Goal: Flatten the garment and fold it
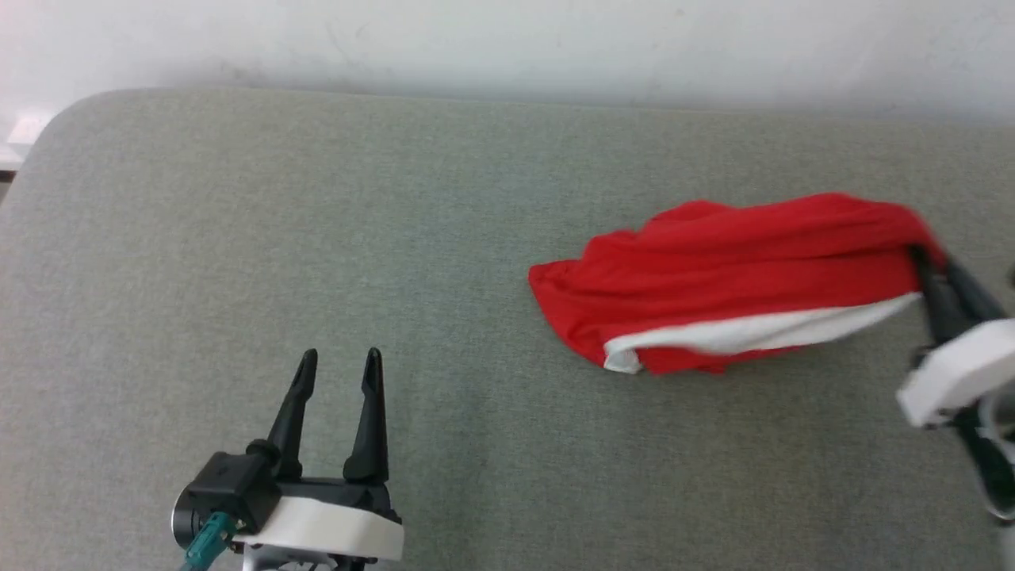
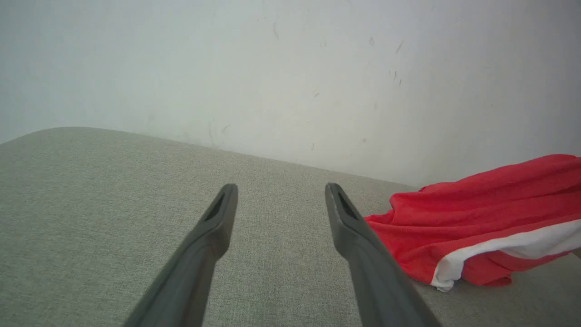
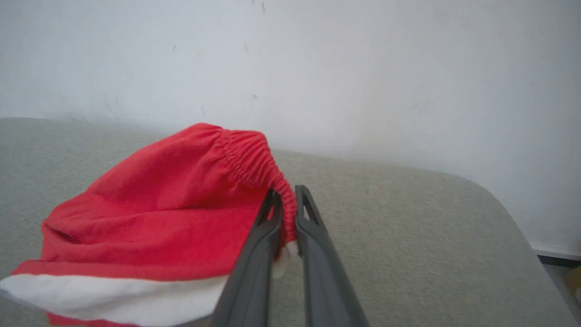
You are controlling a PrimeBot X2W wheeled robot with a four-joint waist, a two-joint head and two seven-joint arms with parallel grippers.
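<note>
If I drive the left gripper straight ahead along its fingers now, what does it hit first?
Probably nothing before the white wall: the left gripper points across bare grey cushion, and the red shorts lie off to its right. Whether it skims the cushion first is unclear.

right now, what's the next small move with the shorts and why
Probably swing the held waistband down onto the cushion with the right gripper and let go, to spread the shorts. The right gripper is shut on the waistband, the rest lies bunched on the grey cushion, and the left gripper stands apart from it.
</note>
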